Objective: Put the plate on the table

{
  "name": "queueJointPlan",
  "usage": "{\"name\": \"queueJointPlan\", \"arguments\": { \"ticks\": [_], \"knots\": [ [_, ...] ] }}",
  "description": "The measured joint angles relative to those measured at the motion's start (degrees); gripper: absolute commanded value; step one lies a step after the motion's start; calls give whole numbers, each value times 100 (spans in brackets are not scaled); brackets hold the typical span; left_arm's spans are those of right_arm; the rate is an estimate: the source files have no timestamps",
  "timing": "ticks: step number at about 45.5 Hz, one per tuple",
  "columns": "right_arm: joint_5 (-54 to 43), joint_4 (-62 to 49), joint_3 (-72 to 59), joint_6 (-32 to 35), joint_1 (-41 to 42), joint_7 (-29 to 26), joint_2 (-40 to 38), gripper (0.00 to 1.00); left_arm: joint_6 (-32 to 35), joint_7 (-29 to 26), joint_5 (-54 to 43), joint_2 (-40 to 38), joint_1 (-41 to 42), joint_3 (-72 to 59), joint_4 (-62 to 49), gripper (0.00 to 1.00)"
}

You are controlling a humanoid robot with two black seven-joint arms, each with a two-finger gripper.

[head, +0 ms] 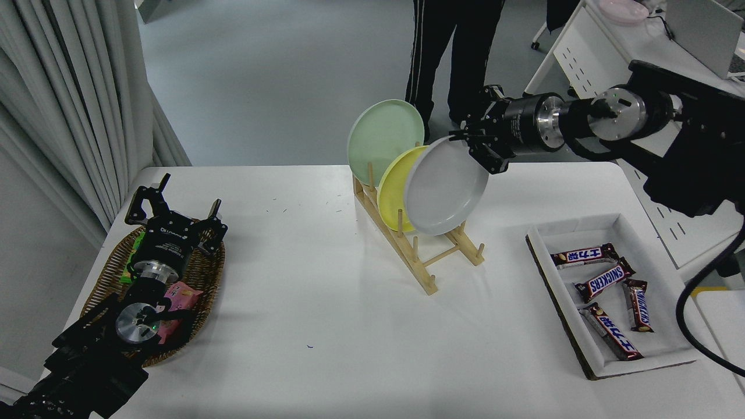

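The pale grey-white plate [445, 187] is held up by my right gripper, lifted out of a wooden dish rack [416, 244], near the middle of the white table [326, 326]. My right gripper [478, 148] comes in from the right and its fingers straddle the plate's upper right rim. How tightly they clamp it does not show. A yellow plate [396, 181] and a mint-green plate [381, 137] stand behind it in the rack. My left gripper [174, 212] is parked open over a wicker basket at the lower left.
The wicker basket [206, 279] holds snack packets. A white tray [588, 337] with several chocolate bars sits at the right. A person's legs [448, 52] are at the far side, with a white perforated desk [588, 58] to their right.
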Motion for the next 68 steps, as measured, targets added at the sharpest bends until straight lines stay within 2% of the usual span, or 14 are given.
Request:
{"name": "queueJointPlan", "arguments": {
  "ticks": [17,29,45,55,68],
  "knots": [
    [1262,756,50,-1001,647,-409,-339,0,0,0,0,0,0,0,0,100],
    [1819,1025,88,-1759,759,-554,-406,0,0,0,1,0,0,0,0,100],
    [2236,1228,425,-2949,-140,-591,-48,0,0,0,0,-1,0,0,0,100],
    [2697,988,618,-3649,-761,-579,304,0,2,0,-1,-1,0,0,1,100],
    [3168,580,717,-4158,-1556,-574,512,0,2,0,1,-1,0,0,1,100]
  ]
}}
